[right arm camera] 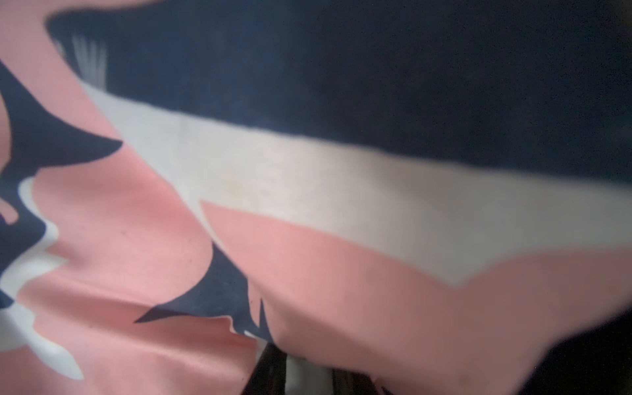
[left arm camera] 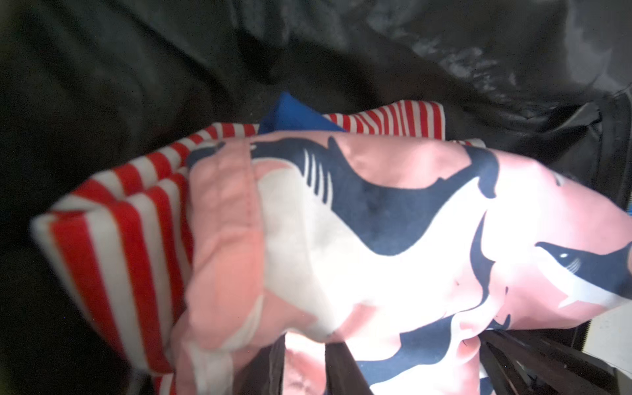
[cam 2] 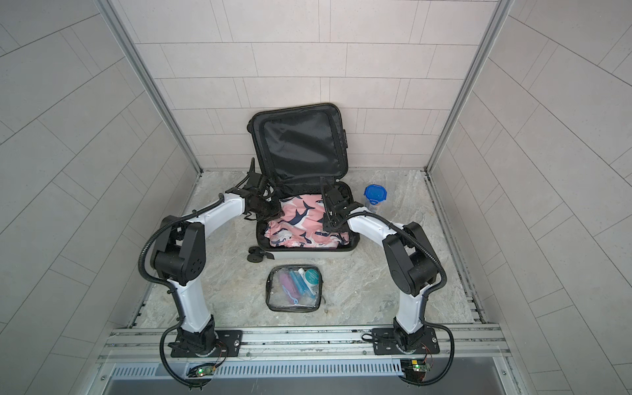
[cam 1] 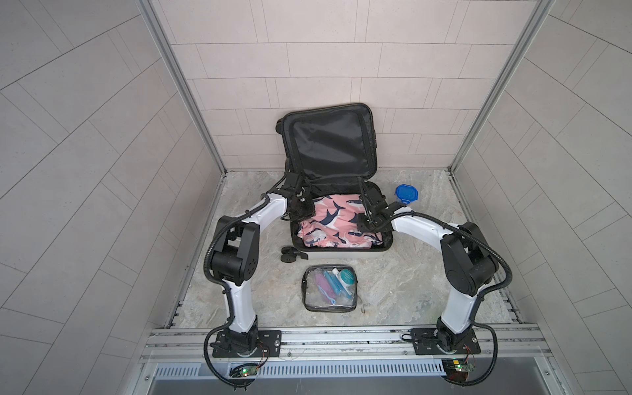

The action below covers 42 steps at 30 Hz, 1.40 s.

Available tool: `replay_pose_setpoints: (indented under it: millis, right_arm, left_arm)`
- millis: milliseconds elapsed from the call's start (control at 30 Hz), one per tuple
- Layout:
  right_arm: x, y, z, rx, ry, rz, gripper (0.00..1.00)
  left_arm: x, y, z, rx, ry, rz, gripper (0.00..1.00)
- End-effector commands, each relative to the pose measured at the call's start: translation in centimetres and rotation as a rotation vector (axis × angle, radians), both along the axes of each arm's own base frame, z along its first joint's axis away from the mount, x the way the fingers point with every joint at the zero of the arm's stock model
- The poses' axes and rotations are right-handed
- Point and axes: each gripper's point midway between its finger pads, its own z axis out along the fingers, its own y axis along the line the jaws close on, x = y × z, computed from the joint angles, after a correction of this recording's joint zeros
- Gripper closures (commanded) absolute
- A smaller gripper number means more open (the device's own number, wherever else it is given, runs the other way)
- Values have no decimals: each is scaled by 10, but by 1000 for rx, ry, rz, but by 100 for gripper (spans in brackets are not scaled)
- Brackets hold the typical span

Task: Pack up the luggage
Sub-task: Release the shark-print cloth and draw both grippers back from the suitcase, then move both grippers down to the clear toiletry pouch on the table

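A marbled grey tabletop point(cam 1: 427, 290) is boxed in on three sides by pale tile-patterned walls point(cam 1: 307, 61), with an aluminium rail point(cam 1: 342, 337) along its near edge. The luggage point(cam 1: 328, 147) lies open at the middle of the far edge, its black-lined lid leaning on the back wall. Its lower half is filled with a pink shark-print cloth point(cam 1: 337, 222). The left wrist view shows a red-and-white striped garment point(left arm camera: 119, 239) and something blue point(left arm camera: 294, 116) under that cloth. A clear toiletry pouch point(cam 1: 337, 303) holding small bottles sits near the middle of the near edge. A blue-lidded jar point(cam 1: 406, 195) stands just beside the case, toward the far right corner. The left gripper point(cam 1: 302, 209) and right gripper point(cam 1: 367, 215) press into the cloth at opposite sides of the case. Cloth covers their fingers point(left arm camera: 342, 374), so I cannot tell how far apart they are or whether they grip it.
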Motion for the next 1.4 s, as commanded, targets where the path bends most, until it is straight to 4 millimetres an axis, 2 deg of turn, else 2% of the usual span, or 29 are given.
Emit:
replay_pose_setpoints:
  millis: [0, 100, 233, 367, 467, 567, 667, 800, 900, 1100, 1133, 1367]
  right_arm:
    - [0, -7, 23, -1, -42, -10, 57]
    - [-6, -6, 53, 18, -87, 9, 46]
    - [-24, -8, 87, 31, -130, 31, 40]
    - [-54, -9, 110, 52, -159, 55, 36]
    - [-81, -5, 115, 68, -161, 86, 34]
    - [-110, 0, 111, 72, -150, 111, 34]
    - [-138, 8, 102, 83, -141, 135, 33]
    - [-168, 18, 78, 121, -117, 129, 32]
    - [-186, 28, 56, 146, -85, 132, 32]
    - [-208, 50, 25, 143, -38, 162, 33]
    - [-210, 52, 22, 138, -34, 168, 33]
    - [-218, 61, 0, 136, -5, 160, 31]
  left_arm:
    - [9, 6, 29, 18, -76, 11, 65]
    - [3, 12, 67, 39, -144, 3, 53]
    - [-23, 24, 114, 81, -214, -7, 48]
    - [-64, 38, 152, 133, -279, -23, 46]
    - [-99, 45, 163, 148, -300, -38, 43]
    - [-135, 46, 155, 136, -289, -64, 38]
    - [-169, 47, 136, 112, -259, -72, 36]
    - [-210, 43, 98, 61, -210, -72, 36]
    - [-231, 44, 63, 37, -146, -53, 36]
    - [-254, 28, 21, -75, -87, -44, 36]
    - [-257, 26, 23, -92, -106, -49, 36]
    - [-270, 16, -8, -132, -67, -58, 33]
